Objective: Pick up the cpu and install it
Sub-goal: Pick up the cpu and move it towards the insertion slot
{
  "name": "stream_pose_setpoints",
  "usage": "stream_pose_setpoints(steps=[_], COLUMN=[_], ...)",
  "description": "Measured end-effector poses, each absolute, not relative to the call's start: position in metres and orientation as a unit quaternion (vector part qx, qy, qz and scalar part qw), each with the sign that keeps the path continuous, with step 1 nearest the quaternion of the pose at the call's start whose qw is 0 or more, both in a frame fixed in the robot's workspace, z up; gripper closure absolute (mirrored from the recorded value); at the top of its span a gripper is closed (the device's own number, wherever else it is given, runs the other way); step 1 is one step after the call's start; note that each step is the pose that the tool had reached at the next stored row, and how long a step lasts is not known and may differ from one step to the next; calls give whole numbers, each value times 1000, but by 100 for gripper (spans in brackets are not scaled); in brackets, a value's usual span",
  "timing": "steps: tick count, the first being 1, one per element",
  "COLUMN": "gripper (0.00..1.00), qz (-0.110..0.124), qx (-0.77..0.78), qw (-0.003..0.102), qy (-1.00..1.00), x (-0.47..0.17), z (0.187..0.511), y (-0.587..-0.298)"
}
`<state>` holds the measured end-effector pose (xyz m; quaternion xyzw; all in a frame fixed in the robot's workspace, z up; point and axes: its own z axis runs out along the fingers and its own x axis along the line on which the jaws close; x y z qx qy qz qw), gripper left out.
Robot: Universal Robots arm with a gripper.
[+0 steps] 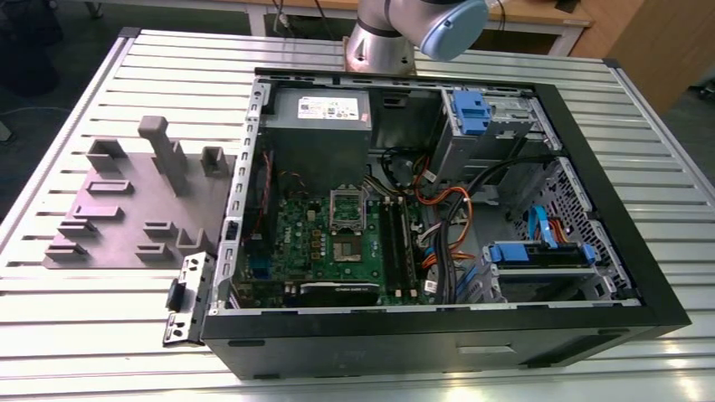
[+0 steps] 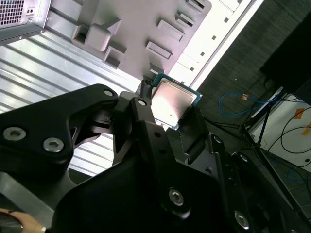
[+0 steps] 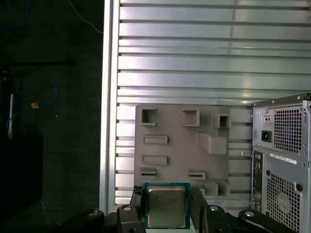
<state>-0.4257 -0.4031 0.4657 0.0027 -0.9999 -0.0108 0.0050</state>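
Note:
The cpu (image 3: 166, 206) is a small square chip with a silver-grey metal top and a green rim. It is clamped edge to edge between the black fingers (image 3: 137, 206) of my gripper (image 3: 166, 209), which is shut on it. In the second wrist view the cpu (image 2: 174, 101) sits the same way in the gripper (image 2: 171, 110). It hangs in the air above the grey fixture plate (image 3: 194, 150), close to the table's edge. In the exterior view the green motherboard (image 1: 335, 247) lies inside the open computer case (image 1: 625, 276), with its silver socket frame (image 1: 347, 209) near the middle.
The grey fixture plate (image 1: 123, 209) with raised blocks lies on the ribbed aluminium table (image 1: 100, 92) at the exterior view's left of the case. Cables (image 1: 447, 209), drive bays (image 1: 480, 117) and a power supply (image 1: 318, 113) crowd the case. The arm's base (image 1: 386, 38) stands behind it.

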Motion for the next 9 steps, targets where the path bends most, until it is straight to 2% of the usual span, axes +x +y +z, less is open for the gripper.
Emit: stream_pose_setpoints(steps=[9], gripper=[53], qz=[-11], qx=[3], qw=[5], qy=[-1000], x=[-426], z=[466], y=[-405])
